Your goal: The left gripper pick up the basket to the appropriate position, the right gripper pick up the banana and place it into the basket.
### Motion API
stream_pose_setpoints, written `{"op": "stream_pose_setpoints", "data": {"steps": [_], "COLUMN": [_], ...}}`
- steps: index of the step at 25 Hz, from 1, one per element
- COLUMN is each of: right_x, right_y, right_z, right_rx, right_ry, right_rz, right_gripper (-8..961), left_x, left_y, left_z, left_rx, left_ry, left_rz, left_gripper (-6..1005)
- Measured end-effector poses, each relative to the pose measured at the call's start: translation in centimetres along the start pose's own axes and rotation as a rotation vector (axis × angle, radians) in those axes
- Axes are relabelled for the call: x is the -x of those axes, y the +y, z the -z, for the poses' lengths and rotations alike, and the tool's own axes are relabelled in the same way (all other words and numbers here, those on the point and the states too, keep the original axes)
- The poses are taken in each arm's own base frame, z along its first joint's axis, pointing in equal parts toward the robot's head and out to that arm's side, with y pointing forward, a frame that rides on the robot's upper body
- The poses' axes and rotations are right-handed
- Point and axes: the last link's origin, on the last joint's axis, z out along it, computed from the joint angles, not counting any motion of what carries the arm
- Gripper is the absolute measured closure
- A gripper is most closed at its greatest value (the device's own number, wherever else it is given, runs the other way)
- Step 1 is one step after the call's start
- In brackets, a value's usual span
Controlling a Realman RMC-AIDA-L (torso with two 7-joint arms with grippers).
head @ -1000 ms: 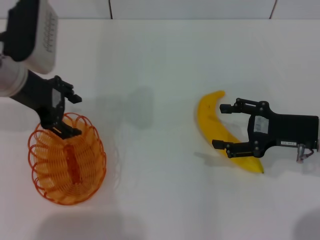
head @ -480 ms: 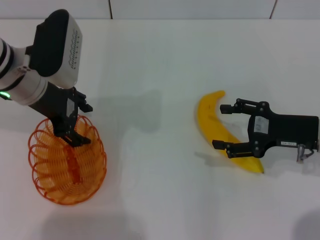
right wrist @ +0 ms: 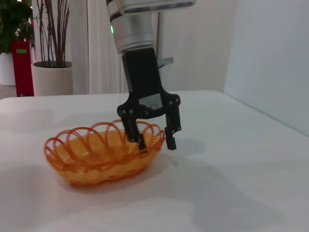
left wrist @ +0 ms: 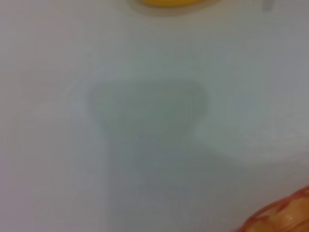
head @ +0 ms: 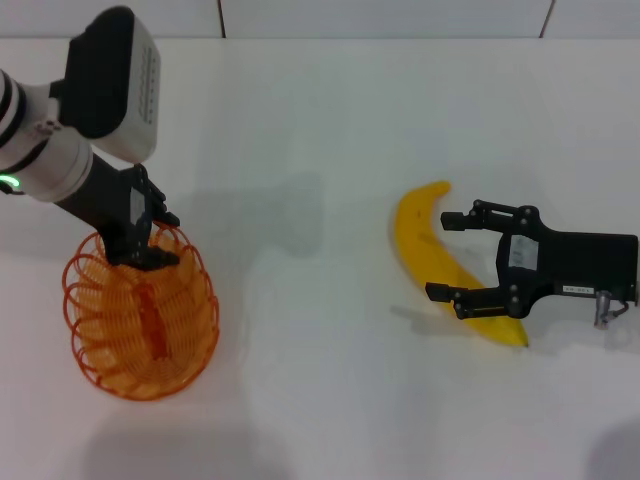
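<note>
Basket [head: 140, 325], lower left: left tool [head: 143, 243] straddles its rim, not clamped. Right tool [head: 448, 254] spread wide above banana [head: 432, 260], mid-right.

White table, plain room, a couple of plants in the corner

Everything sits on a smooth white table [head: 330, 120] with soft grey shadows on it, so the light looks diffuse and from above. In the head view the far edge meets pale wall panels [head: 380, 15] split by thin dark seams. The right wrist view shows more of the room: a blank light wall [right wrist: 270, 58], a cream wall or curtain with vertical folds behind, a round beige planter [right wrist: 50, 77] holding bare thin stems, and a leafy green plant [right wrist: 12, 21] above a red stand [right wrist: 21, 65].
</note>
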Motion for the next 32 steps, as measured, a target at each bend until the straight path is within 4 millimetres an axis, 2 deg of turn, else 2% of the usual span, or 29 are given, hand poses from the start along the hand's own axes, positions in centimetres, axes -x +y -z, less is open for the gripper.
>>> {"op": "stream_pose_setpoints", "data": {"steps": [10,16,23,32], "right_x": [-0.1,-0.2,-0.2,-0.5], "right_y": [0.0,0.0,0.0,0.2], "right_z": [0.2,0.2,0.3,0.6], "right_rx": [-0.007,-0.009,-0.011,-0.020], "right_ry": [0.001,0.000,0.002,0.003], "right_rz": [-0.005,-0.008,-0.008,-0.018], "right_gripper": [60,60,60,60], "left_x": [0.1,0.3,0.1,1.0], "left_y": [-0.2,-0.1,0.0,1.5], "left_z": [0.2,0.4,0.9,4.0], "left_rx": [-0.005,0.003,0.001,-0.025], "left_ry": [-0.037,-0.040,-0.039,-0.008], "left_rz": [-0.009,-0.006,-0.018,0.029], "left_gripper": [725,898,914,924]}}
